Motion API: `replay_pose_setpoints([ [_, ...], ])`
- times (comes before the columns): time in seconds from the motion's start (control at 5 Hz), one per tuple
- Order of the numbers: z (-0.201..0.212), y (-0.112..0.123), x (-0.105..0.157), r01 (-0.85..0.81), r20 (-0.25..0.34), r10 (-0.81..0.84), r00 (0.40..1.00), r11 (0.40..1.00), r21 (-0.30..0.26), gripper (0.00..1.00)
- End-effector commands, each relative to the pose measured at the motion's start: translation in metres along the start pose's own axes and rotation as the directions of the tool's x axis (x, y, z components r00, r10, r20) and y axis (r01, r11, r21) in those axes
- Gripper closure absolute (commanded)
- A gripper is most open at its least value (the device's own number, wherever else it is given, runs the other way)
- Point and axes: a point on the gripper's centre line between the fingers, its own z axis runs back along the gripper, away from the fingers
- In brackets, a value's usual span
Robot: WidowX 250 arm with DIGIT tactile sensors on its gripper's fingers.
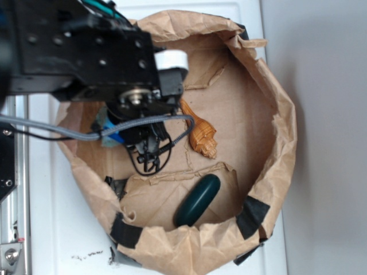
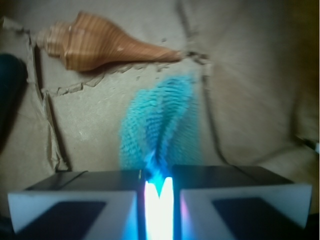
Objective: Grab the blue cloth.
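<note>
The blue cloth (image 2: pixel 160 125) is a pale teal terry washcloth. In the wrist view it hangs blurred over the brown paper floor, with its near end pinched between my gripper's jaws (image 2: pixel 159 175). The jaws stand almost together with the cloth between them. In the exterior view my gripper (image 1: pixel 129 129) is at the left side of the paper bag, and only a blue bit of the cloth (image 1: pixel 114 137) shows under it; the arm hides the rest.
An orange-brown seashell (image 1: pixel 200 134) lies in the middle of the bag, also in the wrist view (image 2: pixel 95 47). A dark green oblong object (image 1: pixel 198 199) lies near the front wall. The rolled brown paper bag rim (image 1: pixel 281 114) rings the workspace.
</note>
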Motion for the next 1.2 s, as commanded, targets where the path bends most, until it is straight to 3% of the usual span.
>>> replay_pose_setpoints([
  [0.0, 0.058, -0.029, 0.002, -0.028, -0.002, 0.028, 1.000, 1.000, -0.003, 1.00],
  [0.4, 0.083, -0.036, 0.005, -0.043, -0.002, 0.043, 0.999, 0.998, -0.047, 1.00],
  [0.6, 0.070, -0.034, 0.009, -0.021, 0.044, 0.022, 0.999, 0.999, -0.028, 0.00],
  [1.0, 0.025, -0.026, 0.017, -0.017, 0.111, 0.021, 0.994, 0.999, -0.037, 0.00],
])
